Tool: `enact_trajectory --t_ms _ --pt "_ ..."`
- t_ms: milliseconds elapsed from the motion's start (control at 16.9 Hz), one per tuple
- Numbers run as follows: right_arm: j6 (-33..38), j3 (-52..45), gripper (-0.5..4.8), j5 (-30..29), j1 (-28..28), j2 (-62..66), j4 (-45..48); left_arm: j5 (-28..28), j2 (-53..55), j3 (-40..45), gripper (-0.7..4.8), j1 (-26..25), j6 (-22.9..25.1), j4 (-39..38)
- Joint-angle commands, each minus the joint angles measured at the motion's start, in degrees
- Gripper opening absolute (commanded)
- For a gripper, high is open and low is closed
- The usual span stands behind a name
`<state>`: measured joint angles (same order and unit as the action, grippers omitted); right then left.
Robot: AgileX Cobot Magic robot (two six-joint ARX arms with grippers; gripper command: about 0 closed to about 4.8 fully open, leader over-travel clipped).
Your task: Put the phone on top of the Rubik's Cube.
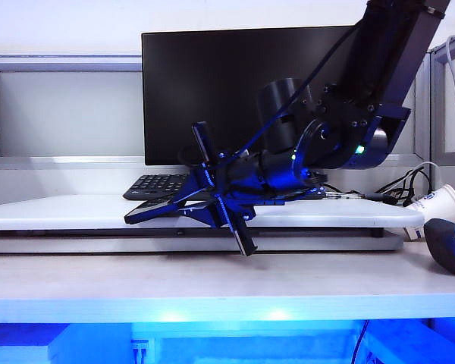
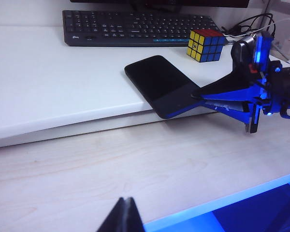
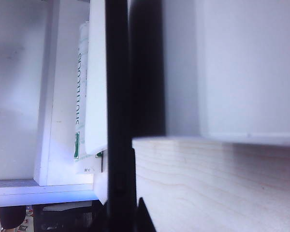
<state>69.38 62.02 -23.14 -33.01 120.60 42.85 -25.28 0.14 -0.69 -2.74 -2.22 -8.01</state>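
The phone [image 2: 157,82], a flat black slab, lies on the raised white shelf [image 2: 48,82] with one end sticking out over the shelf's front edge. My right gripper [image 2: 197,94] is shut on that overhanging end, one finger above it and one below. The right wrist view shows the phone [image 3: 118,96] edge-on between the right gripper's [image 3: 122,215] fingers. In the exterior view the phone [image 1: 148,213] juts out to the left of the right gripper [image 1: 188,205]. The Rubik's Cube [image 2: 206,45] stands on the shelf beyond the phone, beside the keyboard. My left gripper [image 2: 125,200] hangs shut over the wooden table, empty.
A long black keyboard [image 2: 135,28] lies at the back of the shelf, in front of a monitor [image 1: 235,91]. Cables, a paper cup [image 1: 440,205] and a dark blue oval object [image 1: 447,244] sit at the right. The lower wooden table [image 2: 135,164] runs in front of the shelf.
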Motion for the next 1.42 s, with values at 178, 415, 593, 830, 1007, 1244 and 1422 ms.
enact_trajectory --t_ms 178,415,593,830,1007,1244,1422 --pt "-0.61 -0.02 -0.09 0.5 0.0 -0.07 5.55 -0.26 0.02 -0.02 -0.04 -0.11 0.28 -0.46" --pt "-0.55 0.48 -0.09 -0.17 0.07 -0.31 10.14 -0.26 0.02 -0.02 -0.04 -0.13 0.28 -0.46" --pt "-0.59 2.1 -0.09 -0.59 0.09 -0.57 10.27 -0.28 0.02 -0.02 -0.04 -0.13 0.28 -0.46" --pt "-0.63 5.66 -0.09 -0.98 1.14 -0.59 11.02 -0.28 0.02 -0.02 -0.04 -0.13 0.28 -0.46" --pt "-0.63 7.17 -0.09 -1.27 3.98 -1.2 10.93 -0.31 0.02 -0.02 -0.04 -0.11 0.28 -0.46" --pt "-0.7 7.15 -0.09 -2.4 9.07 -2.97 10.6 -0.28 0.02 -0.02 -0.04 -0.11 0.28 -0.46" --pt "-0.7 7.17 -0.09 -4.26 12.48 -3.56 9.22 -0.24 0.02 -0.02 -0.04 -0.13 0.31 -0.46"
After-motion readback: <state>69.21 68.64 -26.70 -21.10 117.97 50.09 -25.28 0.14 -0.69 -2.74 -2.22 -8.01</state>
